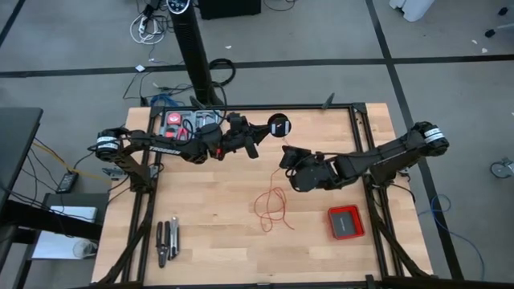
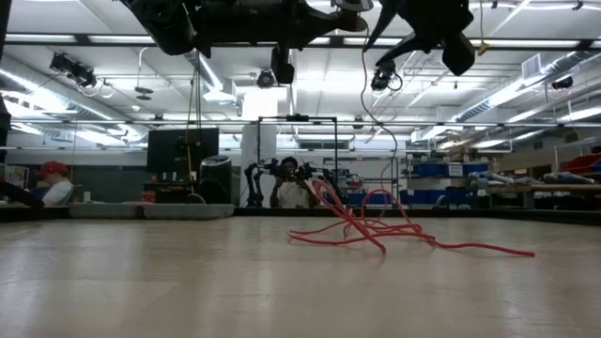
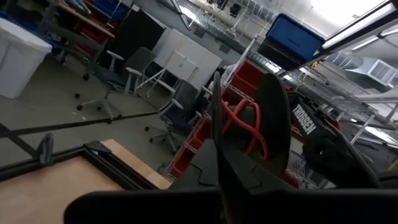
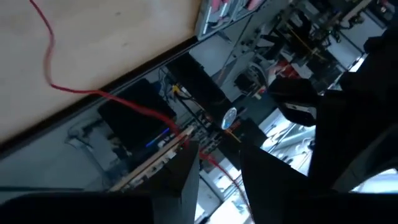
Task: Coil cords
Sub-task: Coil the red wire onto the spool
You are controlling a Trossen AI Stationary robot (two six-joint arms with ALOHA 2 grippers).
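We start at the near edge of the worktop [image 1: 217,241], where a multi-tool [image 1: 167,241] lies to the left and a flat red box [image 1: 346,221] to the right, well apart from each other. Between them, nearer the middle, the loose part of the red wire [image 1: 273,210] lies in squiggly loops on the wood; the low view shows some of these loops [image 2: 376,230] arching up off the surface.

From the loops, one strand rises to the right hand [image 1: 287,158], which hangs above the worktop's middle. In the right wrist view the strand passes between the two dark fingers [image 4: 180,180]. The fingers stand slightly apart with the wire in the gap; we cannot tell whether they pinch it.

Farther back and to the left, the left hand [image 1: 259,128] is pressed together on a small black spool [image 1: 279,126], held above the worktop's far edge. The left wrist view shows the spool [image 3: 273,118] clamped edge-on, with a few turns of red wire against its inner face.

Behind the left arm, at the far left corner of the worktop, sits a tray of small parts [image 1: 189,122].
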